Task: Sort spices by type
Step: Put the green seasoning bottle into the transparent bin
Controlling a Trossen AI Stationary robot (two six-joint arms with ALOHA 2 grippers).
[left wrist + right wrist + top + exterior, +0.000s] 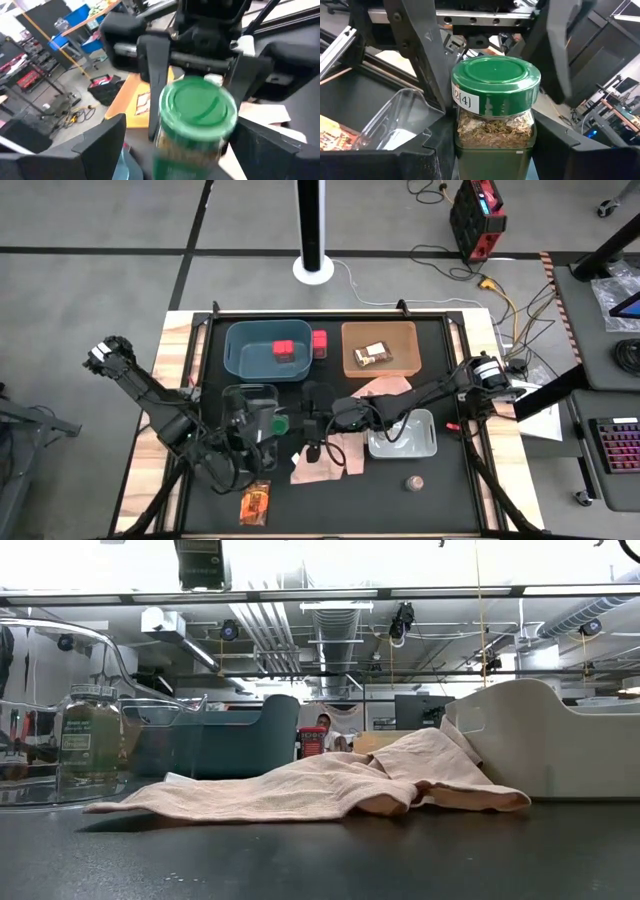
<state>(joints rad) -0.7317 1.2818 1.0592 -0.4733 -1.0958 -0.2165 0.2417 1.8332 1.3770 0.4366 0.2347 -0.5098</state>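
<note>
1. The right gripper (312, 423) reaches in to the middle of the table, clamped on a dark jar with a green lid (495, 85) and holding it upright off the table.
2. The left gripper (262, 425) is right up against the same jar, above the clear bin (250, 402). Its fingers are spread wide on either side of the jar, and I can't tell if they touch it.
3. Low view shows another jar (90, 738) already standing in the clear bin.
4. Teal bin (240, 355) at the back has two bright pink boxes (285, 350) in it, and a third pink box (319, 342) sits just outside, between it and the orange bin (410, 345).
5. The orange bin holds a brown packet (375, 355).
6. Loose stuff at the front: an orange-red packet (256, 502) and a small brownish jar (413, 482), well apart from each other.
7. The pink cloth (330, 458) lies crumpled mid-table, beside the grey bin (425, 442).
</note>
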